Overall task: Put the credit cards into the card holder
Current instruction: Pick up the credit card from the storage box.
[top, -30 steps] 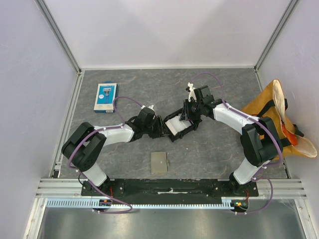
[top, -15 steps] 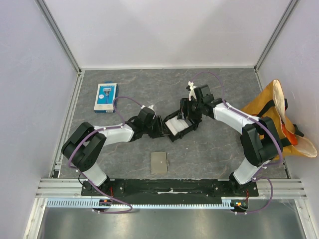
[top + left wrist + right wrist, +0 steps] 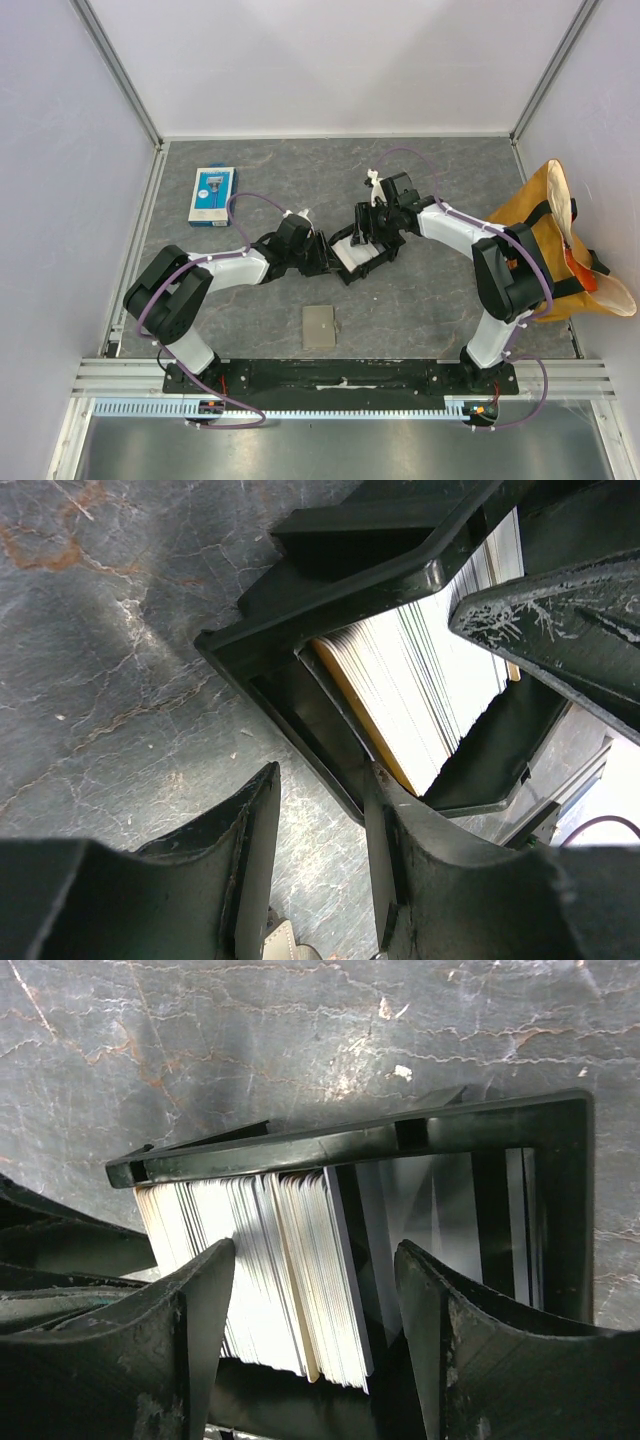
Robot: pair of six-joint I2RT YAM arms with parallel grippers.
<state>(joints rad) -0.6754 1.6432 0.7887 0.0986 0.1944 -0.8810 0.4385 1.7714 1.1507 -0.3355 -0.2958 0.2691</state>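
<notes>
A stack of mostly white credit cards [image 3: 350,252] stands on edge in a black tray [image 3: 377,263] at mid-table. The cards [image 3: 270,1260] fill the left part of the tray [image 3: 350,1140] in the right wrist view. My right gripper [image 3: 363,236] [image 3: 315,1295] is open, low over the tray, its fingers straddling the stack. My left gripper [image 3: 328,259] [image 3: 320,820] is open at the tray's left corner [image 3: 300,670], one finger [image 3: 400,850] against the wall, bare table in the gap. The cards also show in the left wrist view [image 3: 420,680]. The grey-tan card holder [image 3: 319,326] lies shut, nearer the bases.
A blue-and-white retail pack [image 3: 212,193] lies at the far left. An orange bag [image 3: 555,235] rests against the right wall. Metal rails [image 3: 140,240] border the dark marbled tabletop.
My right gripper has opened over the tray, wider around the cards. The left arm, tray and card holder have not moved.
</notes>
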